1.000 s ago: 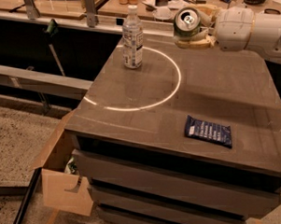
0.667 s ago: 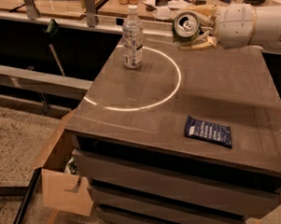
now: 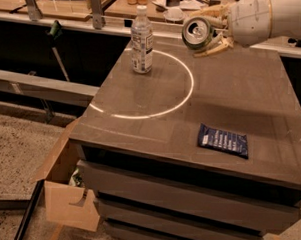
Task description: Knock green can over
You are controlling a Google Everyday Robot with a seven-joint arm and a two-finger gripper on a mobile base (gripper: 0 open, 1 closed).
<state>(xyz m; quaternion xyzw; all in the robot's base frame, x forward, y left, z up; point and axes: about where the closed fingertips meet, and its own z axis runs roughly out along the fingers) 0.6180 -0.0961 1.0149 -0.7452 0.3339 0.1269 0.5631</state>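
- Camera view: at one o'clock, over the desk's [image 3: 231, 95] far edge, the gripper [image 3: 207, 30] has its fingers [image 3: 217, 45] clamped round the green can [image 3: 196, 33], which is tipped sideways with its silver top facing us.
- Step, as I judge it: the tipping is nearly done. Next, lower the can and let go so it lies flat.
- The bottle [image 3: 142, 39] at eleven o'clock and the blue packet [image 3: 223, 140] at four o'clock carry print, unreadable.

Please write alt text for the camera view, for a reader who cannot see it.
The gripper holds the green can tipped sideways, silver top toward the camera, above the far edge of the table. A clear bottle stands upright at the far left, and a blue packet lies flat near the front right.
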